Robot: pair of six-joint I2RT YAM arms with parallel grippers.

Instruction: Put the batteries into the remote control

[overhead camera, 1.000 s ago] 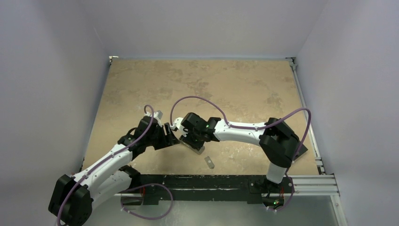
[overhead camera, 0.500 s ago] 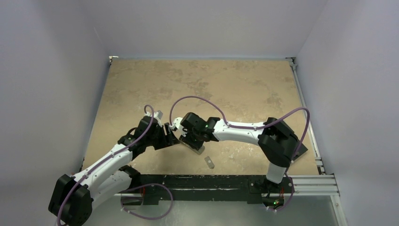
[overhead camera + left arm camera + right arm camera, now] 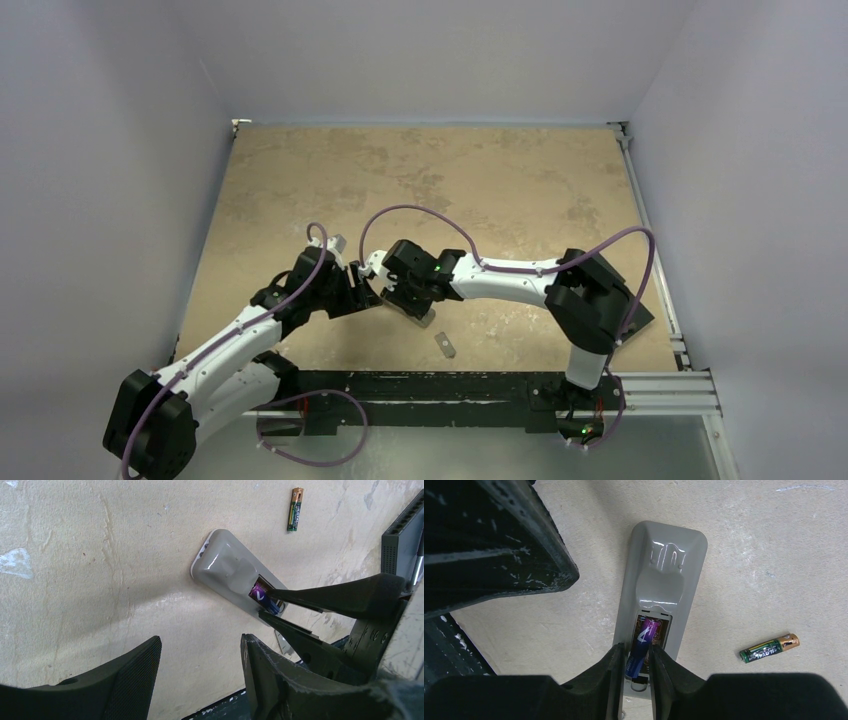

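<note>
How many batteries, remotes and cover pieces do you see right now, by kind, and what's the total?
Remote: 1, the remote, lying underside up.
Batteries: 2, the purple battery in the recess and the dark battery lying apart from it.
Covers: 1, the grey cover piece.
Total: 4

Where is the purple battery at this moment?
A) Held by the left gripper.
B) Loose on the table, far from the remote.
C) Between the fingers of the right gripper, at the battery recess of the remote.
C: the right wrist view shows the purple battery between the open fingers of the right gripper at the recess of the remote control.
</note>
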